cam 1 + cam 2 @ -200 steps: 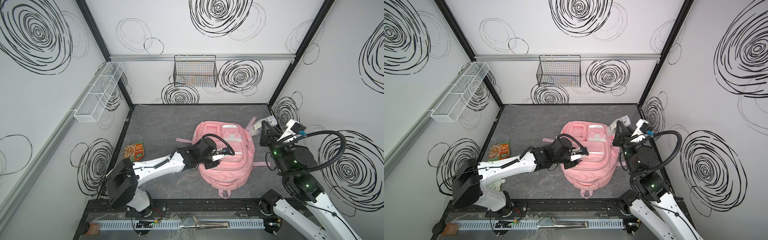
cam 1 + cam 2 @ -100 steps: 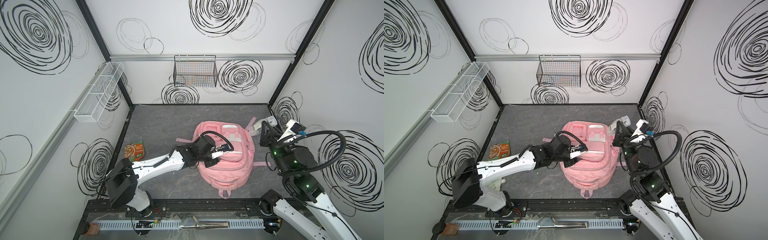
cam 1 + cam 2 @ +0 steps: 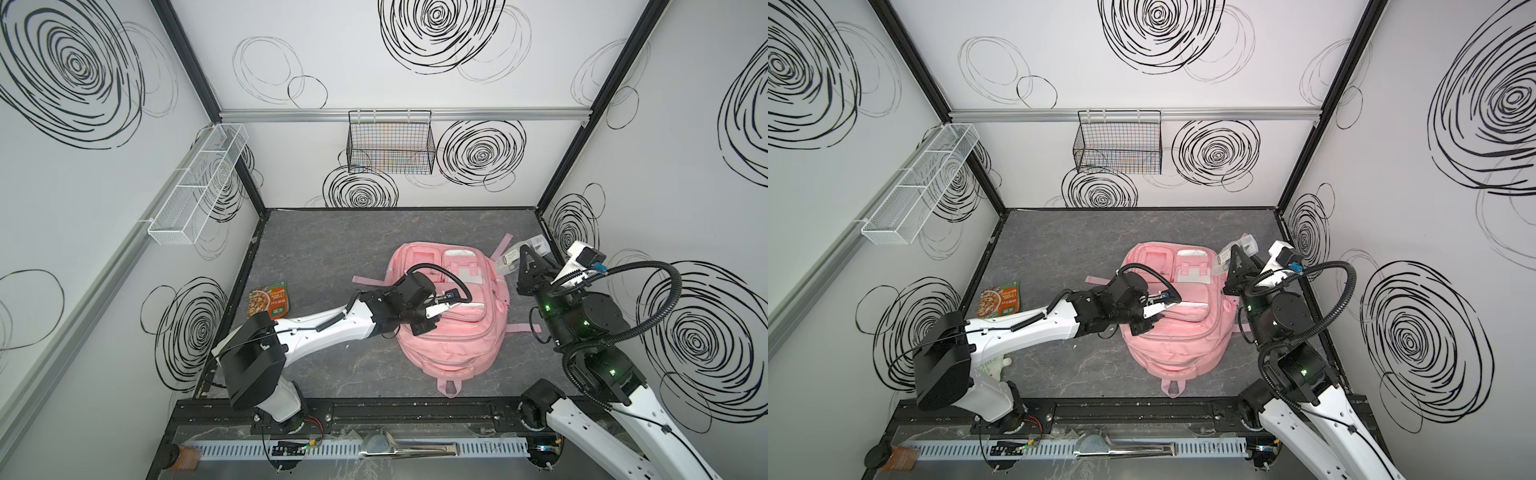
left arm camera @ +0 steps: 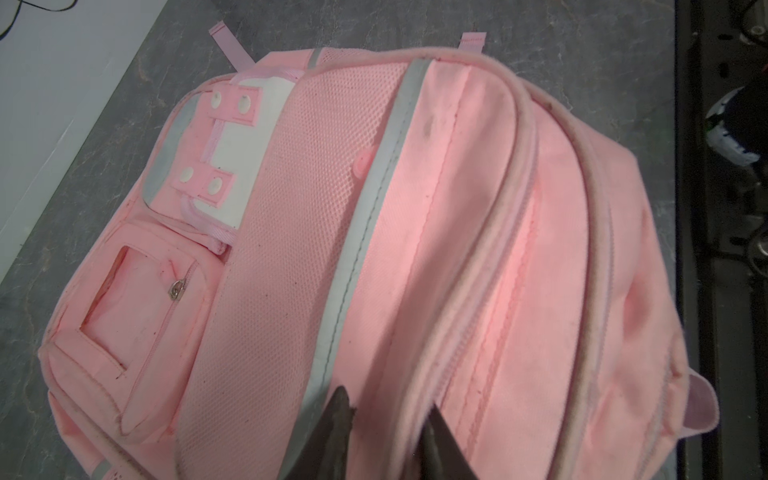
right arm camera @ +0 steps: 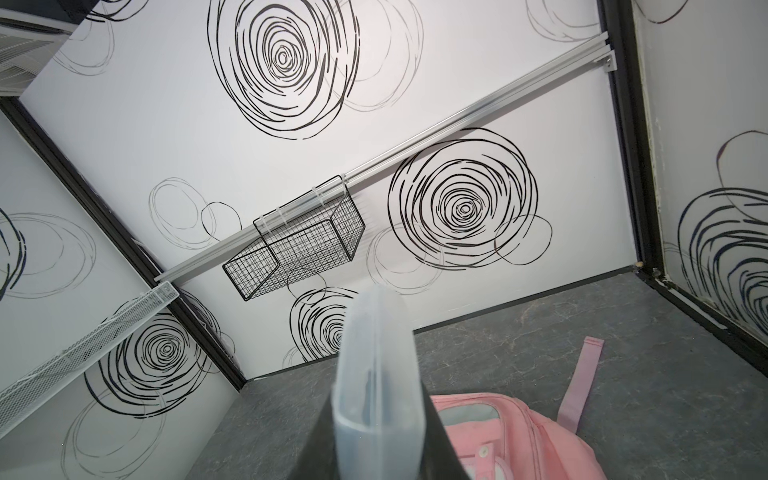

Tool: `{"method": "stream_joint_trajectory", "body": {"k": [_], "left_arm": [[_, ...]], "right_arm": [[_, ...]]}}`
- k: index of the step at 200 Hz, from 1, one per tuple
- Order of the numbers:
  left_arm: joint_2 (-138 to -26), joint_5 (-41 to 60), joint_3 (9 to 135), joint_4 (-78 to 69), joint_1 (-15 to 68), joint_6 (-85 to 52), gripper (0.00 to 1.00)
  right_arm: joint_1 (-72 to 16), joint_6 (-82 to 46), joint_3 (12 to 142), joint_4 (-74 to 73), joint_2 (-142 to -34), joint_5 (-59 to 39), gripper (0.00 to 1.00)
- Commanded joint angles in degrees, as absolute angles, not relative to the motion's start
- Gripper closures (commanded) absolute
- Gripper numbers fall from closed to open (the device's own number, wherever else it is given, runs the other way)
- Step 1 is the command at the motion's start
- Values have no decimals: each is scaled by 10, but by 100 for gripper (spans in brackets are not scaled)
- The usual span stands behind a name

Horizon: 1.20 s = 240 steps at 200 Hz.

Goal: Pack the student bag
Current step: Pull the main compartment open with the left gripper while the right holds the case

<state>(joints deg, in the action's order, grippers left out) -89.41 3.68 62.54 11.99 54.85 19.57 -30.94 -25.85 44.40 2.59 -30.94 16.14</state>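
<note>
If the left gripper (image 3: 451, 306) must open the student bag (image 3: 453, 353), pinch one seam (image 4: 402, 316) only; in a top view the bag lies flat beneath it; left wrist view: jaws narrowly apart astride that seam, grip unclear; right wrist view: the right gripper (image 5: 378, 419) clamps a clear case (image 5: 376, 365) near the bag.

Backpack (image 3: 453, 345) is lying under the left claw (image 3: 434, 318), snack packet (image 3: 269, 299) sitting well to its left, case (image 5: 374, 353) sitting in the right claw (image 5: 378, 419).
</note>
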Motion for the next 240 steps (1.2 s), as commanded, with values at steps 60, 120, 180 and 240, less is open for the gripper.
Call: {"method": "stream_joint_trajectory", "body": {"k": [60,120,180,240], "left_arm": [[-891,-13,646,95,535,174,90],[-889,-16,642,83,532,160,100],[-876,-38,640,66,521,127,100],[-852,-72,625,23,474,41,100]], "right_arm": [[-307,-261,451,7,-317,161,100],[-307,-259,456,11,-312,160,100],[-307,-265,451,13,-312,161,100],[-307,-268,451,-13,-343,141,100]]}}
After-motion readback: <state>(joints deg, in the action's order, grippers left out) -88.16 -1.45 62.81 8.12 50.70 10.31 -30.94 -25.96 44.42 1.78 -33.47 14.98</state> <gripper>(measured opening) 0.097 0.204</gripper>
